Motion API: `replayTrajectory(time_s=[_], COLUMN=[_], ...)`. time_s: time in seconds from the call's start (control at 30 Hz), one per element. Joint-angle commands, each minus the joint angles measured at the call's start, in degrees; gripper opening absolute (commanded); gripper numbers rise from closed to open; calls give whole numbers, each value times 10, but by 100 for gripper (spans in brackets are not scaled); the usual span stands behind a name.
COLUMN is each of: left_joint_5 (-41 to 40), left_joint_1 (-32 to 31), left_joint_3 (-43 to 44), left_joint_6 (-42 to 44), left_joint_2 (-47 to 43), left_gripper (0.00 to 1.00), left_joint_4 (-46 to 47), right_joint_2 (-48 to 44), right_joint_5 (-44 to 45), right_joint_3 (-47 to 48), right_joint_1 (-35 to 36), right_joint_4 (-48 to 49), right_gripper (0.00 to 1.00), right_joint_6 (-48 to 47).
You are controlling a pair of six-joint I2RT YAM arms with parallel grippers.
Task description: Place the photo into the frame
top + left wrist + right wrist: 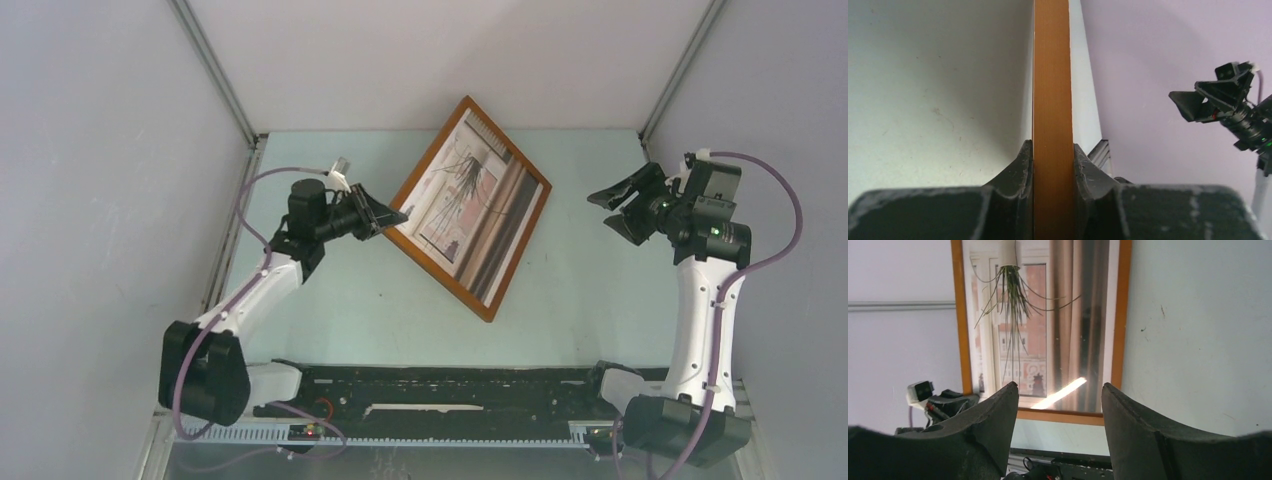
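Black fingers [1025,165] of your left gripper [385,215] were clamped on the frame [520,252] at its left corner. In the left wrist view the two pads pressed against both faces of the orange-brown wooden rail [1052,90], which ran straight up between them, with no gap on either side. Pale green table [350,300] lay to the left of that rail.

At centre, the frame sat turned diamond-wise in the top view, one corner towards the back wall, one towards you. The photo [470,205] lay inside the frame, its white border meeting the wood on two opposite sides only. Thin dark plant lines, pink-beige panels and brown stripes along one side showed on it. In the right wrist view a bright streak of reflected light crossed the lower part of the photo [1038,330]. The frame did not rest flat on the table but was tipped up.

On the right, your right gripper [612,210] hung well apart from the frame, pointing at it. Its fingers [998,415] stood wide apart and held nothing.
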Motion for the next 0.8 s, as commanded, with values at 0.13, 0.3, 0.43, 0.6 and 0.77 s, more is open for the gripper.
replayTrajectory(time_s=[0.13, 0.3, 0.43, 0.6, 0.77], left_joint_5=[66, 57, 36, 1, -43], left_joint_1=[3, -16, -67, -141, -192], left_joint_3=[-100, -136, -151, -139, -117], left_joint_6=[-165, -213, -255, -289, -310], left_joint_2=[94, 181, 256, 360, 434], left_gripper=[0, 0, 0, 0, 0], left_joint_4=[345, 456, 548, 628, 668], right_joint_2=[-7, -16, -10, -7, -21], right_joint_5=[0, 35, 69, 94, 112], right_joint_3=[-14, -34, -34, -34, -33], right_joint_1=[5, 53, 105, 144, 165], right_joint_4=[12, 38, 43, 44, 51], right_gripper=[70, 77, 83, 87, 92], right_joint_6=[-13, -25, -32, -36, -46])
